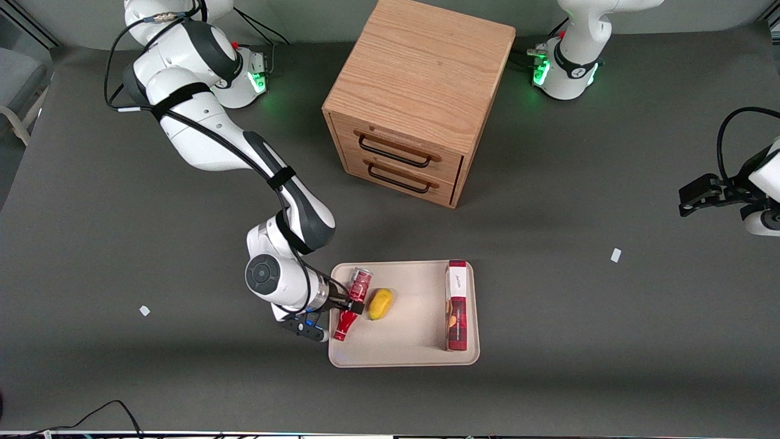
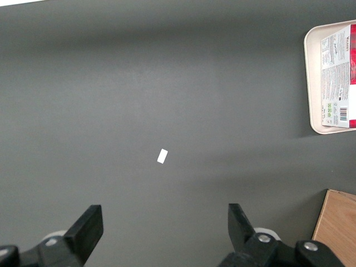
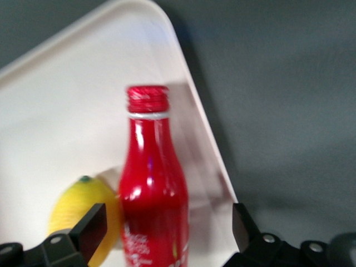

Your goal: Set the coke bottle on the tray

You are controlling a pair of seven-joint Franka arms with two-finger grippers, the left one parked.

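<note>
Two spread fingers of gripper flanking coke bottle, over tray

Coke bottle: base cut off by right wrist view edge; white script blurred, unreadable
Lemon: part hidden by bottle, part cut off at frame edge
Gripper: fingertips in front view too small to resolve; contact with bottle not determinable; in wrist view fingers stand apart of bottle sides
Tray: cut off by left wrist view edge
Box: partly out of frame, print illegible
Cabinet: only corner visible
</note>
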